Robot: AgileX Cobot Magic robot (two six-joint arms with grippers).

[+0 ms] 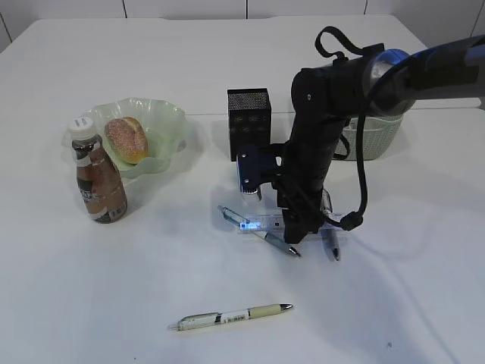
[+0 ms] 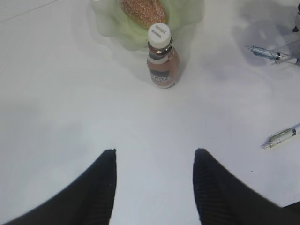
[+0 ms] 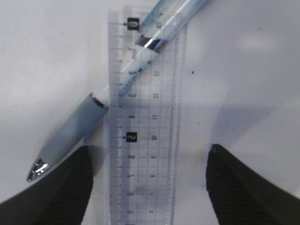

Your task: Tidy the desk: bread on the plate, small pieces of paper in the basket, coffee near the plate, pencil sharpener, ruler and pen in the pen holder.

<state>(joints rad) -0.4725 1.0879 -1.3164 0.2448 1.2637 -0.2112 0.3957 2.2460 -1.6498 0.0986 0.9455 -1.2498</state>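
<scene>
While parted, fingers [image 3: 70, 187] astride ruler [image 3: 143, 140]

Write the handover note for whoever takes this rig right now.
Left hand: open, empty, above bare desk in front of the coffee.
Right hand: open, straddling the ruler, which lies over a blue-grey pen; nothing gripped.
Done: bread on plate; coffee beside plate.
Left: ruler, that pen and a cream pen nearer the front edge go into the holder.
Basket is mostly hidden behind the right arm; paper and sharpener not visible.
</scene>
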